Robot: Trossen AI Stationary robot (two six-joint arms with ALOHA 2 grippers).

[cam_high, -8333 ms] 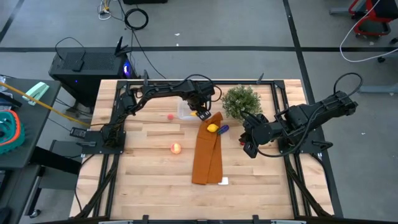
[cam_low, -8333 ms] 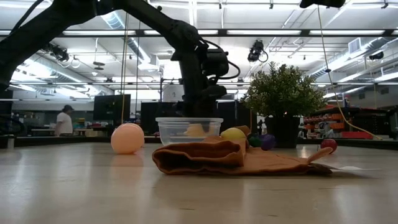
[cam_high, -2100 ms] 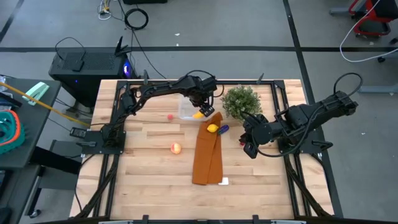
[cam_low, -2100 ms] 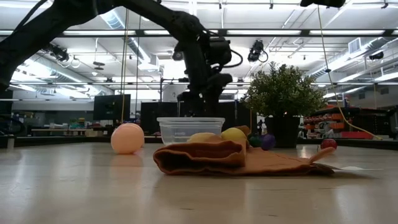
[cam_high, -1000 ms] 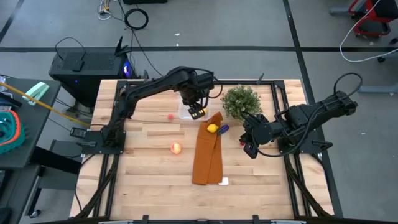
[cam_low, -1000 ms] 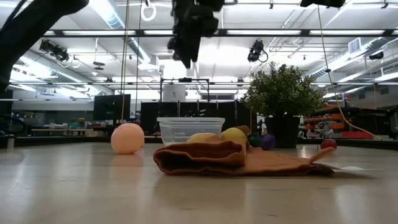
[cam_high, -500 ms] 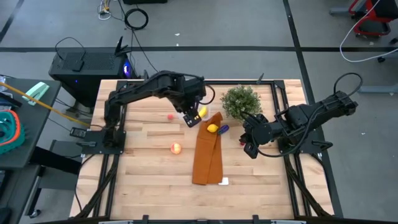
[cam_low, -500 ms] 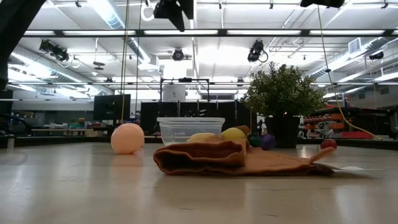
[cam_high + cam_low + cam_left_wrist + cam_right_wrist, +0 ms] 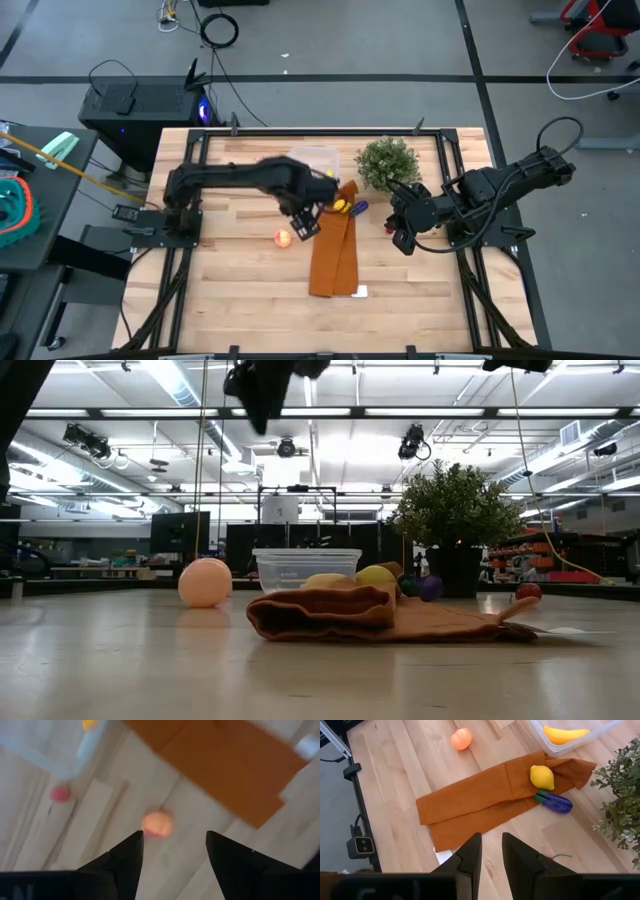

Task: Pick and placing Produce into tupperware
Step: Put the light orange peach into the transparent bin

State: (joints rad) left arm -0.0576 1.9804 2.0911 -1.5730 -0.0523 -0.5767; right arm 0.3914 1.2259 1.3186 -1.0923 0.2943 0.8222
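Left wrist view: left gripper (image 9: pixel 172 851) open, empty, above the round orange fruit (image 9: pixel 157 824) on bare wood near the cloth (image 9: pixel 220 765). Centre it, drop straight, close gently. Banana (image 9: pixel 564 734) sits in tupperware (image 9: pixel 580 742). Right gripper (image 9: pixel 491 851) narrow, idle.

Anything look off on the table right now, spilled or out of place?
Nothing spilled or damaged. The banana lies in the tupperware. The orange cloth is rumpled, with the lemon on it and the purple piece at its edge.

Two dark, cable-draped jointed arms
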